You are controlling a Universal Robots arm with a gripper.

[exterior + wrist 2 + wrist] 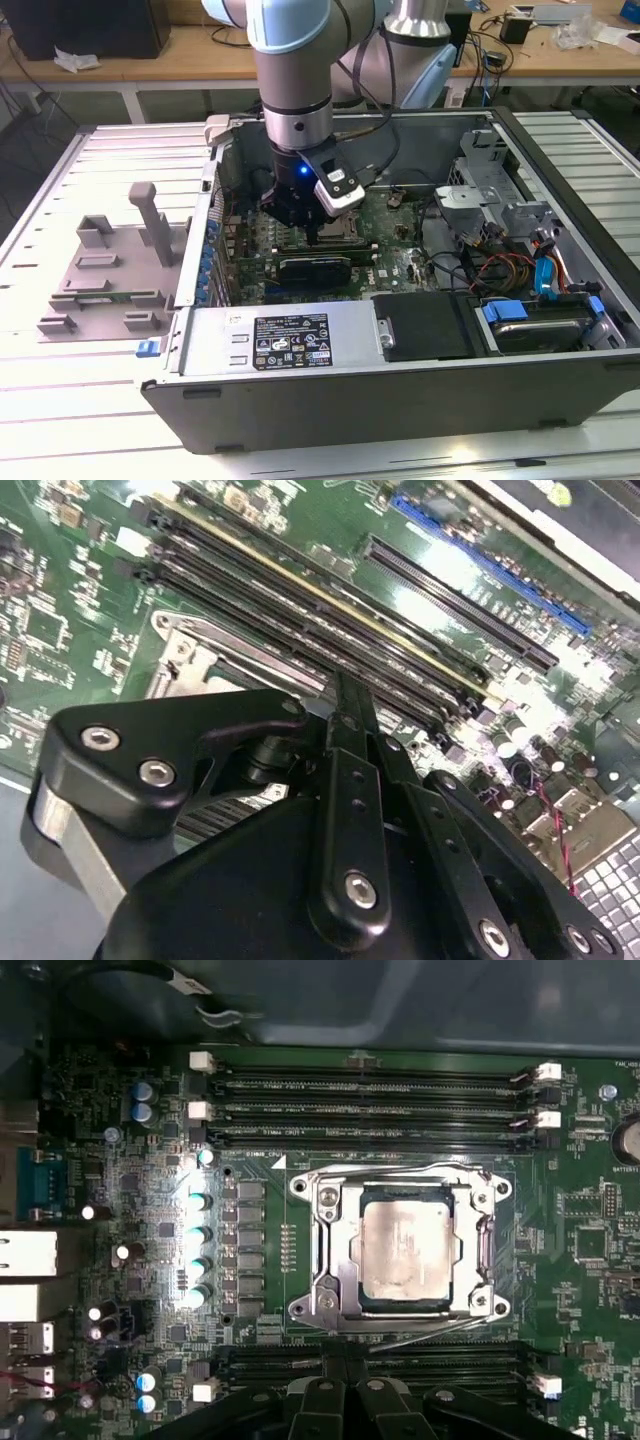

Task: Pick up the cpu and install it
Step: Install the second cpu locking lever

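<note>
Already your cpu [405, 1250] sits flat inside the socket frame [327, 1250], so placing looks done, while the gripper [340, 1392] hangs just beside that frame, fingers pressed together and holding nothing.

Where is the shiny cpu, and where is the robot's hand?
cpu [405, 1252]: first wrist view, middle of its silver top.
hand [312, 235]: exterior view, at its fingertips above the motherboard.

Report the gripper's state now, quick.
Gripper: cannot tell open or closed; it hangs inside the case over the motherboard. The cpu sits in its socket, not held.
</note>
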